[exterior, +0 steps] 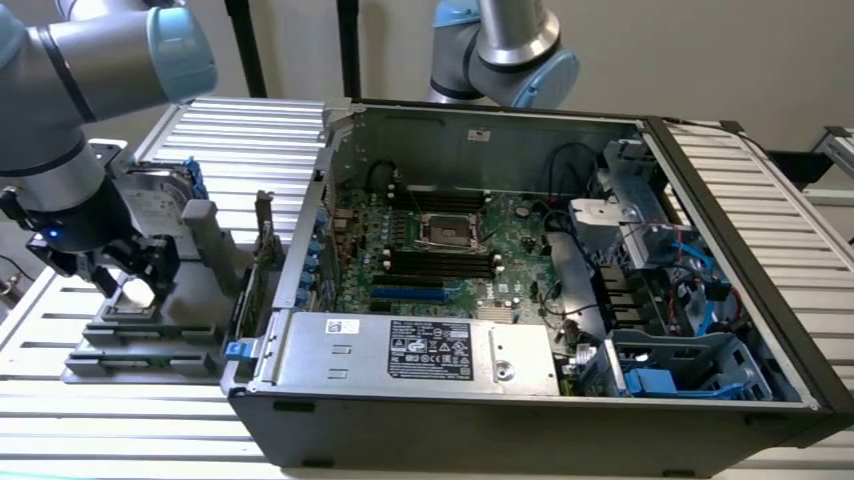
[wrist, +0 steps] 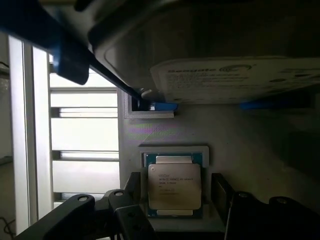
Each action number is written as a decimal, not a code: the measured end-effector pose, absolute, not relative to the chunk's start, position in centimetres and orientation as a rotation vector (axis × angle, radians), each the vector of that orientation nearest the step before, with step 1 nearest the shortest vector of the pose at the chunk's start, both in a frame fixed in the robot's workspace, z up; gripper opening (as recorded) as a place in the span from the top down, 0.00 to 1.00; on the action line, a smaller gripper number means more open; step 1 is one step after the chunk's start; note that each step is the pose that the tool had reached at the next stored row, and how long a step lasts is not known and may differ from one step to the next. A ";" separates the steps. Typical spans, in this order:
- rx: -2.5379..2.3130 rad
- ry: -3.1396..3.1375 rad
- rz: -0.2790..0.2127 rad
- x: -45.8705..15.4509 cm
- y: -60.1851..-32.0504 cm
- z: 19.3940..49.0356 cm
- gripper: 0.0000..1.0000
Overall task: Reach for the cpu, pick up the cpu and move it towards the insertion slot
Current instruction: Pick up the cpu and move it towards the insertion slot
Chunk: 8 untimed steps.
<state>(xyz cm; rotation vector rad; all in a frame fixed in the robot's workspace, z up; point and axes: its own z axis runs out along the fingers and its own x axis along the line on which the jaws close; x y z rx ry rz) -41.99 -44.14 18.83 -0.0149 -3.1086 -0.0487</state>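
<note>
The arm (exterior: pixel 67 120) hangs over the lower left of the exterior view, its jaws pointing straight down into a grey holder (exterior: pixel 147 340) that sits on the white slatted surface (exterior: pixel 80 430) beside the open computer case (exterior: pixel 534 420). The cpu (exterior: pixel 134 293) lies flat in a shallow recess of that holder, metal top upward, directly under the jaws. The wrist view settles this relation: the cpu (wrist: pixel 174 186) rests between the two dark jaws, which stand wide apart with one on each of two opposite edges of the chip. A narrow gap shows on either side, so they flank it without gripping it. The chip is close to square, so no long axis matters here. What counts is that its flat edges sit squarely across from the jaw faces, and they appear well lined up. Whether the jaw tips have come down to the level of the chip's rim cannot be told. Just beyond the cpu in the same holder stands a hard drive (wrist: pixel 225 75) with blue brackets, close by but not in the jaws' path. The insertion slot (exterior: pixel 447 228), a shiny metal frame on the green board, lies well apart toward the exterior view's right, inside the case and near the frame's centre. As things stand, the pick looks not yet made.
</note>
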 end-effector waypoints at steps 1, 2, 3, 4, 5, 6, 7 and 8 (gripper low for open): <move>-0.015 -3.109 -0.047 -42.0 -44.1 18.8 0.33; -0.015 -3.109 -0.046 -42.0 -44.1 18.8 0.33; -0.015 -3.108 -0.044 -41.9 -44.1 18.8 0.33; -0.015 -3.108 -0.043 -41.9 -44.1 18.8 0.33; -0.015 -3.108 -0.042 -41.9 -44.1 18.8 0.33; -0.015 -3.108 -0.042 -41.9 -44.1 18.8 0.33; -0.015 -3.108 -0.042 -42.0 -44.1 18.8 0.33; -0.015 -3.108 -0.042 -41.9 -44.1 18.7 0.33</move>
